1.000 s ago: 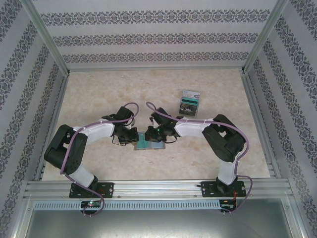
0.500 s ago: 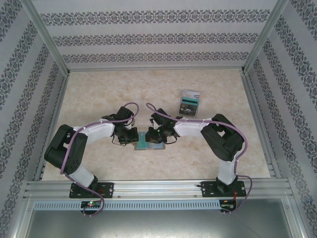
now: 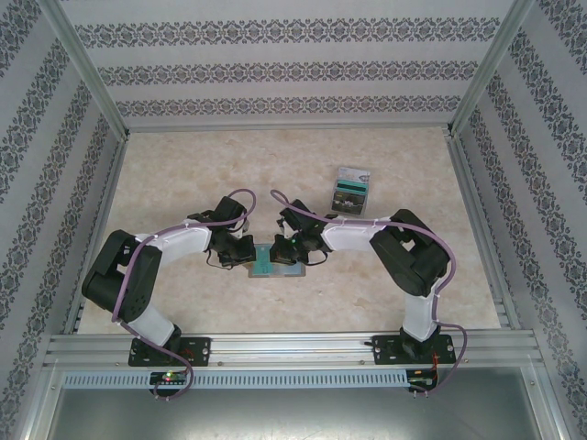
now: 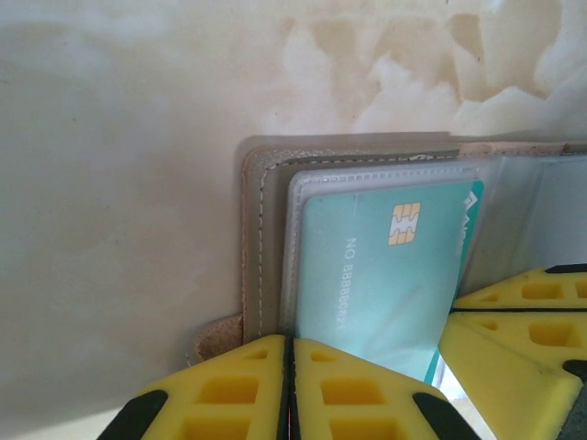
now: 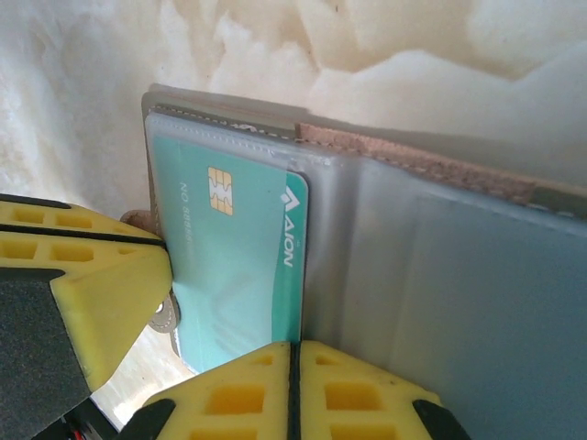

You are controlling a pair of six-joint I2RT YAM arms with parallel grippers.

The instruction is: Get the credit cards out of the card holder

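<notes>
Top external shows the card holder (image 3: 278,268) lying open on the marbled counter (image 3: 183,183), near the front middle. My left end effector (image 3: 251,258) is at its left end and my right end effector (image 3: 287,256) is over its right half. The clear plastic case (image 3: 352,190) with green-and-black contents lies well apart, further back on the right. From my left wrist, my left pads are pressed together over the holder's left edge, just beside its small side tab (image 4: 215,337). A teal chip card (image 4: 385,266) sits in the clear sleeve (image 4: 303,197) of the left half. From my right wrist, my right pads are also closed flat against each other, at the card's inner edge by the fold. Whether they pinch card or sleeve I cannot tell. The holder's right half is pale blue-grey.
</notes>
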